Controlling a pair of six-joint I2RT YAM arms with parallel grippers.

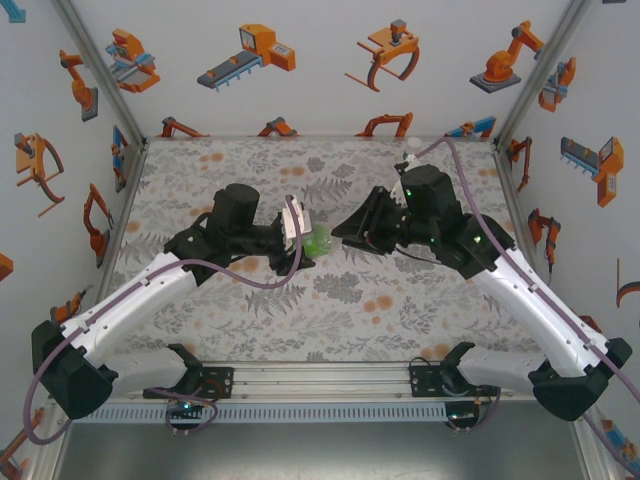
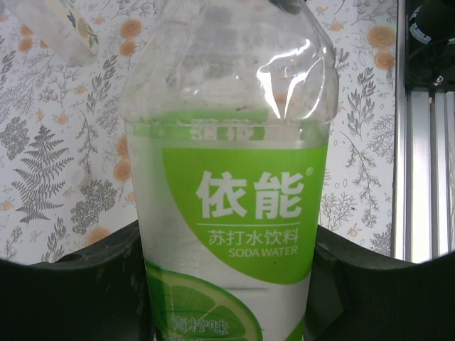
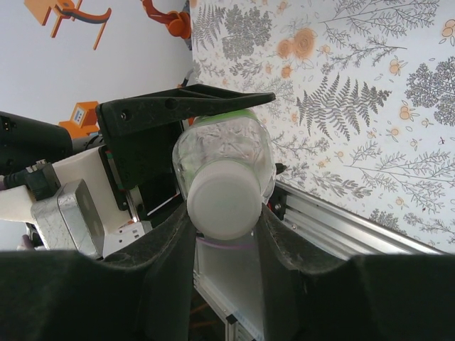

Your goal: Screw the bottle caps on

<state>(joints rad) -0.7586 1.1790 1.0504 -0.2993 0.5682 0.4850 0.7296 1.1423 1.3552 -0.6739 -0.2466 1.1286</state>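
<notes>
One bottle (image 2: pixel 234 213), clear with a green label, is held up off the counter (image 1: pixel 400 310) between the two arms, near the middle of the workspace. The left gripper (image 1: pixel 300 236) is clamped around its body, a finger on each side of the label. The right gripper (image 3: pixel 224 241) is part open around the white cap (image 3: pixel 222 202), which sits on the bottle's neck and looks square to it.

By my reading, this is the twisting step for this bottle. The cap is on the mouth, but the threads are hidden, so I cannot tell how tight it is. It likely needs more turns or a release check.

Part of a second clear bottle (image 2: pixel 60 25) shows on the counter behind. Its neck is out of view, so whether it is capped is unclear, and it may still need its cap.
</notes>
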